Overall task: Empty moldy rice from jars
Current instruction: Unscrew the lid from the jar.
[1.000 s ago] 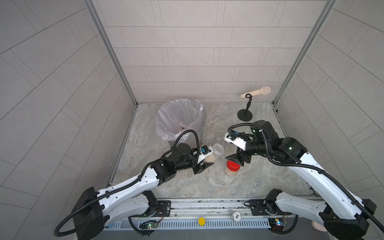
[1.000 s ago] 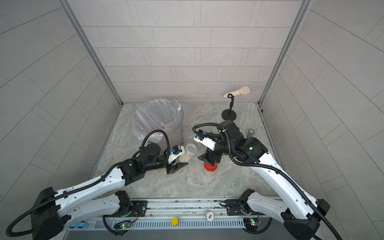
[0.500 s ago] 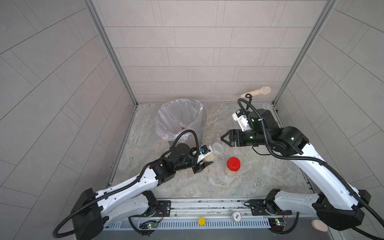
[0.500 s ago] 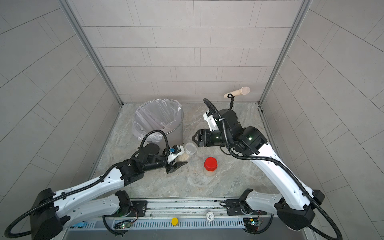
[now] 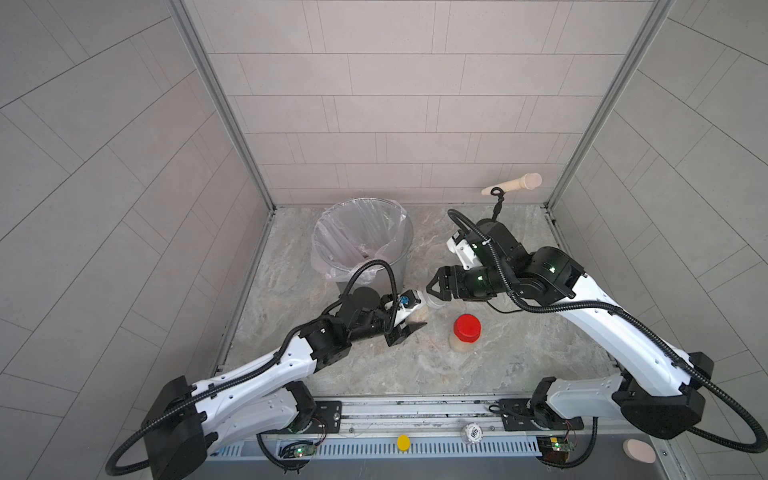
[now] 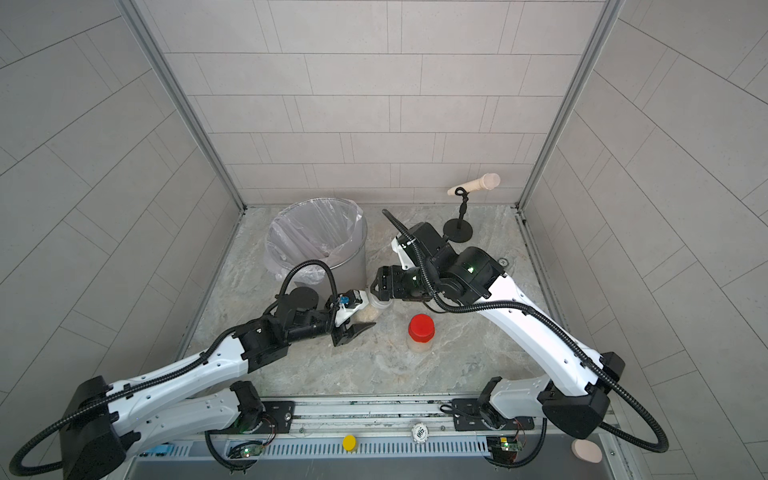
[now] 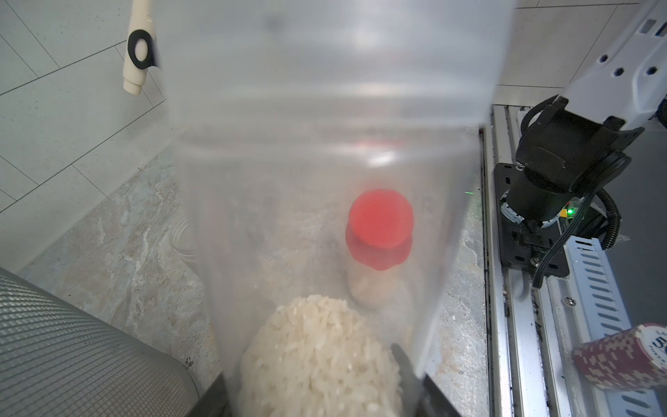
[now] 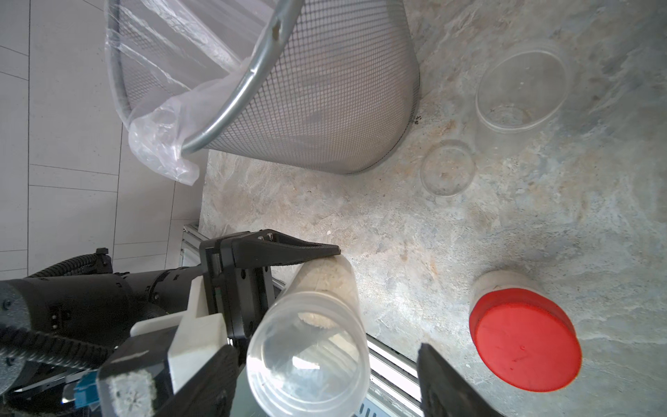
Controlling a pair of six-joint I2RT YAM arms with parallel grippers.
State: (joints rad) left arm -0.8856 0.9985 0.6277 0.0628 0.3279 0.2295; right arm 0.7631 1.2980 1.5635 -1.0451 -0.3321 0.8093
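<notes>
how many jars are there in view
3. A clear jar of rice sits tilted in the left gripper, jaws shut on it; a red-lidded jar stands on the table; an open jar stands near the bin. None seems hidden.

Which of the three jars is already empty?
The lidless clear jar standing near the bin. The jar in the left gripper and the red-lidded jar both hold rice.

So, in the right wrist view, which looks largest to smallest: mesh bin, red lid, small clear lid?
mesh bin
red lid
small clear lid
The red lid looks nearer the camera, so true sizes are unsure.
</notes>
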